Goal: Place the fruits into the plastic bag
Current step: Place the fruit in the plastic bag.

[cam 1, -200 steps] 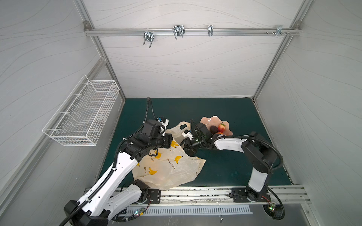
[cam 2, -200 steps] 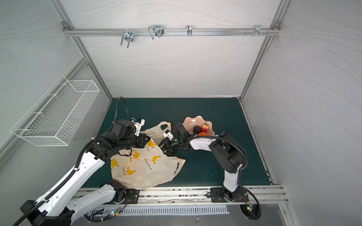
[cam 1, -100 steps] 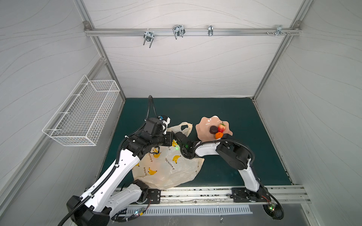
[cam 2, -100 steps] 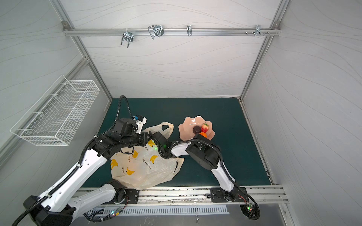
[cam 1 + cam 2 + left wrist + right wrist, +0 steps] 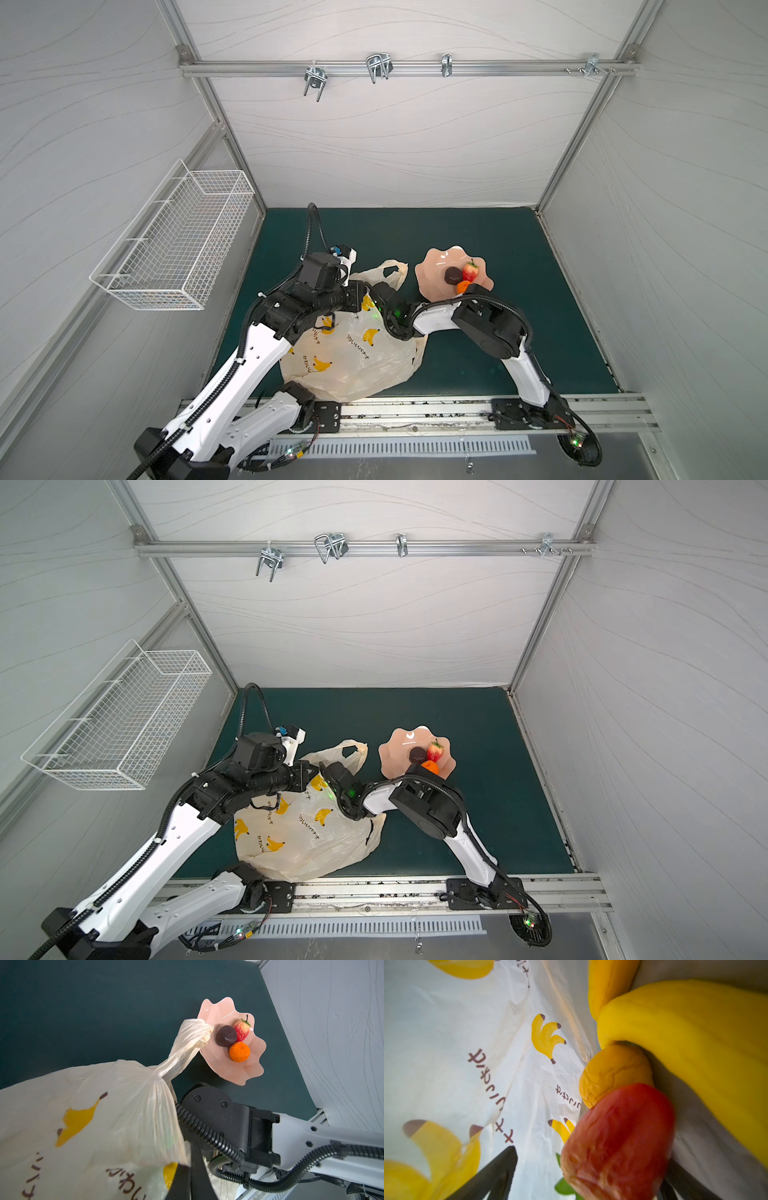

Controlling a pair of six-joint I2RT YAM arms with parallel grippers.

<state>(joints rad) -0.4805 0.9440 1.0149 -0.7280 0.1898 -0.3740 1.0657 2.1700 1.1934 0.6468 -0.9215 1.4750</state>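
Crinkly cream plastic bag (image 5: 353, 357) printed with yellow bananas lies lower centre in both top views on the dark green worktop (image 5: 540, 257), its rim pinched in the closed left pincer (image 5: 358, 299). Inside, the right pincer (image 5: 591, 1157) gapes wide, gripping nothing, a red strawberry (image 5: 618, 1142) loose between its fingers (image 5: 500, 1169) beside a long yellow banana (image 5: 695, 1043) and a yellow-orange lemon-like fruit (image 5: 612, 1076). Right of it, a wavy-edged pink dish (image 5: 432, 266) holds a second strawberry (image 5: 470, 271), a dark brown round piece (image 5: 453, 274) and a small orange (image 5: 464, 286).
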